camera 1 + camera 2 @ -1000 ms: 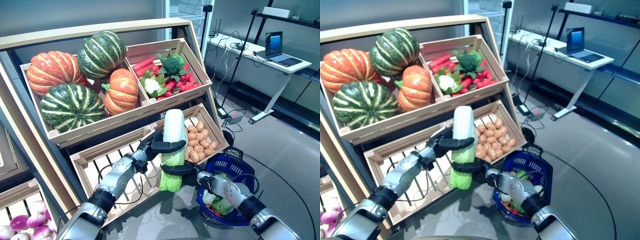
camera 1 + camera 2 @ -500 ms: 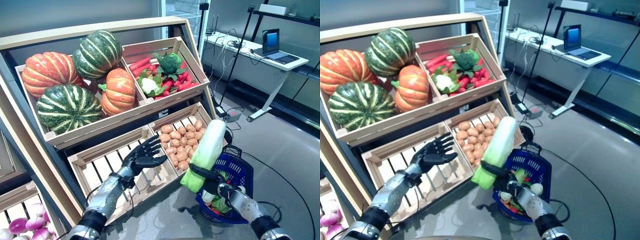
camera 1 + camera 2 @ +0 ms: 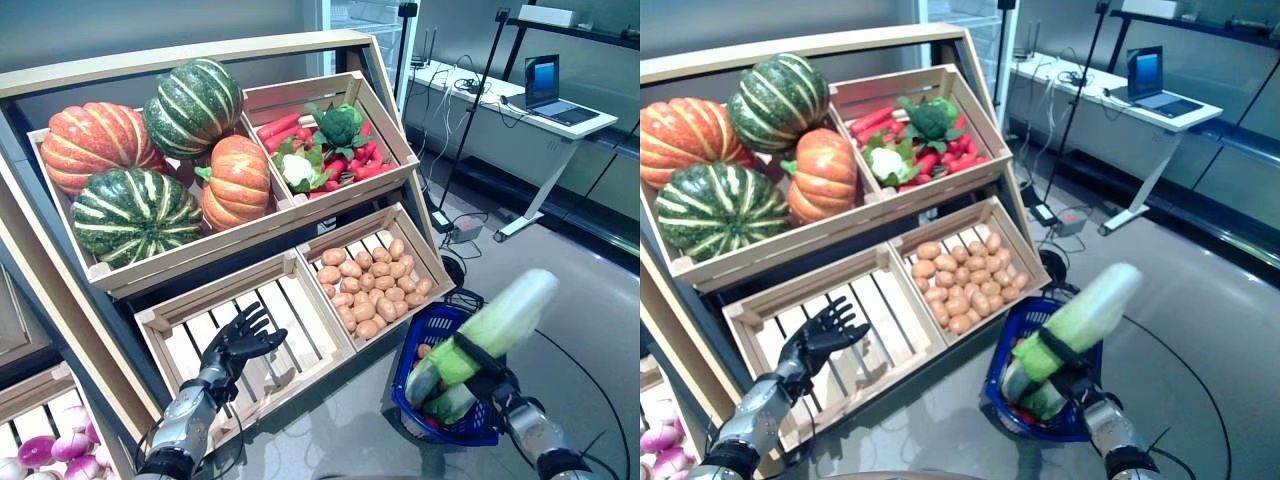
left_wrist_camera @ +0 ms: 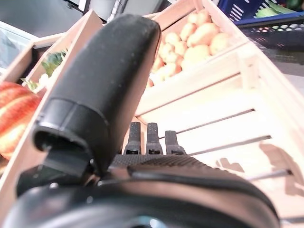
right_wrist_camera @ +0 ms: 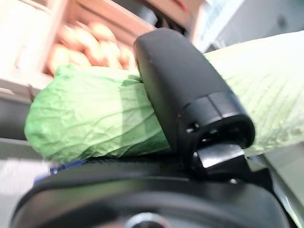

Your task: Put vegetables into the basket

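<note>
Cabbage (image 3: 495,325) is what we follow here, but we read the surroundings from left to right first. On the far left of the wooden rack (image 3: 190,60) sit purple turnips (image 3: 60,450) in a low corner, and above them a crate of striped green and orange pumpkins (image 3: 150,150). Next we see our left hand (image 3: 240,345) with its fingers spread and straight, holding nothing, hovering over the bare slatted crate (image 3: 290,320) in the lower row. Further right, the upper crate (image 3: 330,150) holds red peppers, broccoli and cauliflower, and below it a crate of potatoes (image 3: 375,285) stands just beside the blue basket (image 3: 415,355) on the floor. Beyond, at the far right, a white bench (image 3: 520,125) carries a laptop (image 3: 550,85). Nothing stands between the cabbage and the basket. The cabbage is long, pale whitish-green at its upper end and crinkled bright green at the lower end. We see it tilted over the basket, its leafy end still above the rim. Our right hand (image 5: 190,109) is clamped round its middle, the thumb pressed across the leaves.
</note>
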Available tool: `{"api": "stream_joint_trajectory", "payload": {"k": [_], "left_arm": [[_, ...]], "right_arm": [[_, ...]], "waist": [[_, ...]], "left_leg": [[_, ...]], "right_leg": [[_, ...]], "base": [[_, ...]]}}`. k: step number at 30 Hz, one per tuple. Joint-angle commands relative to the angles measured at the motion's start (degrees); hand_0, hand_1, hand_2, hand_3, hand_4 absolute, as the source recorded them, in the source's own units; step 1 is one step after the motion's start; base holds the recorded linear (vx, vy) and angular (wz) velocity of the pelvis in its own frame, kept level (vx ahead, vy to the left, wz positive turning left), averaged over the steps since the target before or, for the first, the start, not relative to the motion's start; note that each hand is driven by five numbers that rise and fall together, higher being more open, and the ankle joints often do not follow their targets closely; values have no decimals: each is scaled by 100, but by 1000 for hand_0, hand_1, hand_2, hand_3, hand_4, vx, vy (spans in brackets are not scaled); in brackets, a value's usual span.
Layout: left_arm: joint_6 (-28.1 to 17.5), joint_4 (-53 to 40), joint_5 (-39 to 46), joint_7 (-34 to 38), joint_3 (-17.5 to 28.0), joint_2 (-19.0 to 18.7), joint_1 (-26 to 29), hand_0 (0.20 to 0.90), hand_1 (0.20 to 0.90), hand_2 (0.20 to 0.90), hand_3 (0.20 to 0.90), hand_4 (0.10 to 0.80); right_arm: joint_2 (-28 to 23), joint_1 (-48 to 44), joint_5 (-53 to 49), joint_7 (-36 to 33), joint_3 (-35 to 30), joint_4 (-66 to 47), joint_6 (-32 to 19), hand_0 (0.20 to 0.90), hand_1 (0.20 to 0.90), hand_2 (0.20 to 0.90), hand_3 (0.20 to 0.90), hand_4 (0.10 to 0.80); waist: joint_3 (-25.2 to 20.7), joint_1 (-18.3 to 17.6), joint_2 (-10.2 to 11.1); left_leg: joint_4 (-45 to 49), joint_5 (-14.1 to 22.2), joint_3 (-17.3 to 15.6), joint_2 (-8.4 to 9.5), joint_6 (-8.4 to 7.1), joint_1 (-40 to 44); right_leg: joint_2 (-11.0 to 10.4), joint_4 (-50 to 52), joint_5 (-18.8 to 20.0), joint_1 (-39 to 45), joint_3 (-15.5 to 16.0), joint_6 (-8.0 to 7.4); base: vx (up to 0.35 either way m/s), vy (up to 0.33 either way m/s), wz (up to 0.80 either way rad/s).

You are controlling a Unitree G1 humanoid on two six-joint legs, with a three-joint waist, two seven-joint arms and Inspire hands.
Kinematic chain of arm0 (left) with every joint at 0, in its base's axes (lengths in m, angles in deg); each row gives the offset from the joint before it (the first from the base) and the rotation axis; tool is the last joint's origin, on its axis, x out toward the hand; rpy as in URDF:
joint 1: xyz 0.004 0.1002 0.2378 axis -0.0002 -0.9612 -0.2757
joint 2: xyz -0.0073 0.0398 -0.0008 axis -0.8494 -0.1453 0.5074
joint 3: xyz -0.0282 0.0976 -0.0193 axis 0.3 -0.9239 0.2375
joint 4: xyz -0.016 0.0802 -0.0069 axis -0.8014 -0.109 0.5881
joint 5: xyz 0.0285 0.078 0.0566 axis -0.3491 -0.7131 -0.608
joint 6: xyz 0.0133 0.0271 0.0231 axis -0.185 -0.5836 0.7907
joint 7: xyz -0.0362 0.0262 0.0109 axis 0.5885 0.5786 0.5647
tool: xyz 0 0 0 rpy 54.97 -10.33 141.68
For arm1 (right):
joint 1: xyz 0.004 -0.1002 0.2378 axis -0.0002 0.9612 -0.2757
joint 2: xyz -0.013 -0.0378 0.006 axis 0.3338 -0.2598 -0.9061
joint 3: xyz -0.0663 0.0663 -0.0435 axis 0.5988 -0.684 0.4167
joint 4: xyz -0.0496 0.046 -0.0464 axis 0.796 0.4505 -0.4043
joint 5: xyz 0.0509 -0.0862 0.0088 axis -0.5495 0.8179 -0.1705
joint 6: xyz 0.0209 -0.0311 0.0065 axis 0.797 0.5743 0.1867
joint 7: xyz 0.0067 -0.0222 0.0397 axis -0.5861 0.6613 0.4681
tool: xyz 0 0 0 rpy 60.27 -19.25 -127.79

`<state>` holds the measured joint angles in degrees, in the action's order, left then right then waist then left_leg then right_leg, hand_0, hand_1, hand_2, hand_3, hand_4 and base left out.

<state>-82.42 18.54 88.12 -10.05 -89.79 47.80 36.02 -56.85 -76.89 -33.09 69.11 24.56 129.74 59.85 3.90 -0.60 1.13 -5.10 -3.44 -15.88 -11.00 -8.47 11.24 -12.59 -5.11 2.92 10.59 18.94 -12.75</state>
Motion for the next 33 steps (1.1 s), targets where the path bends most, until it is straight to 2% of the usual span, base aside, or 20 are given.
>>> {"api": "stream_joint_trajectory", "payload": {"k": [1,3,6,8,11,13,14,18,20,21,26,33], "left_arm": [[-784,-82,6,-175,279,-179,603,900,900,900,900,800],[-752,-137,144,-108,83,-307,875,900,900,900,900,800],[-899,-76,548,119,-264,-461,1679,900,900,900,900,800],[-989,-29,810,270,-342,-542,2043,900,900,900,900,800],[-1059,-103,959,423,-372,-547,2172,900,900,900,900,800],[-1081,-249,1007,575,-440,-560,2234,900,900,900,900,800],[-1087,-314,1071,614,-467,-581,2239,900,900,900,900,800],[-1065,-503,1322,652,-497,-652,2294,900,900,900,900,800],[-1066,-587,1352,694,-523,-677,2307,900,900,900,900,800],[-1084,-686,1393,724,-584,-747,2318,900,900,900,900,800],[-1198,-875,1459,783,-670,-790,2306,900,900,900,900,800],[-1502,-1256,1554,770,-699,-831,2396,900,900,900,900,800]], "right_arm": [[-486,-876,-282,-276,-425,265,-543,300,300,300,300,400],[-660,-1308,-145,-688,-338,590,-775,300,300,300,300,400],[-961,-2286,-93,-1038,-45,996,-1155,300,300,300,300,400],[-1147,-2724,-151,-1156,83,1095,-1299,300,300,300,300,400],[-1287,-2981,-250,-1261,115,1074,-1349,300,300,300,300,400],[-1538,-3262,14,-1368,127,1099,-1350,300,300,300,300,400],[-1684,-3372,78,-1374,168,1137,-1322,300,300,300,300,400],[-2025,-3724,569,-1354,329,1274,-1251,300,300,300,300,400],[-2148,-3863,793,-1392,428,1310,-1192,300,300,300,300,400],[-2338,-4055,1010,-1411,611,1359,-1088,300,300,300,300,400],[-2487,-4532,1096,-1333,878,1370,-911,300,300,300,300,400],[-2461,-4944,1107,-1368,1130,1382,-962,300,300,300,300,400]], "waist": [[118,128,-52],[381,200,-88],[1078,285,-95],[1447,263,-113],[1679,265,-140],[1845,305,-211],[1909,319,-249],[2048,343,-332],[2093,352,-353],[2197,366,-391],[2336,376,-475],[2419,370,-556]], "left_leg": [[10,280,49,1,93,17],[126,151,41,-14,83,-78],[1571,550,297,-212,-1,-1168],[2292,783,308,-344,10,-1780],[3055,1101,449,-418,65,-2452],[3755,1430,621,-433,155,-3147],[4108,1708,711,-425,133,-3361],[4856,2061,786,-402,205,-3967],[5179,2201,844,-410,190,-4194],[5648,2403,952,-433,185,-4487],[6430,2744,1142,-497,200,-5042],[6948,2929,1247,-472,189,-5546]], "right_leg": [[44,11,33,96,64,288],[2,378,-57,-82,110,350],[-228,1479,-426,-964,-14,465],[-401,2142,-607,-1551,-76,505],[-598,2864,-845,-2185,-195,567],[-828,3697,-1134,-2894,-309,639],[-906,4103,-1360,-3135,-414,593],[-1122,4976,-1653,-3830,-567,627],[-1208,5320,-1767,-4098,-646,633],[-1275,5723,-1905,-4429,-775,659],[-1345,6368,-2137,-5095,-987,724],[-1296,6855,-2309,-5678,-1143,745]], "base": [[48,-29,-1],[-114,-60,-4],[-445,-99,-13],[-365,-51,1],[-237,-15,-1],[-209,1,-2],[-106,0,14],[-107,-4,24],[-96,-28,19],[-100,-50,15],[-82,-35,13],[-65,4,-1]]}}
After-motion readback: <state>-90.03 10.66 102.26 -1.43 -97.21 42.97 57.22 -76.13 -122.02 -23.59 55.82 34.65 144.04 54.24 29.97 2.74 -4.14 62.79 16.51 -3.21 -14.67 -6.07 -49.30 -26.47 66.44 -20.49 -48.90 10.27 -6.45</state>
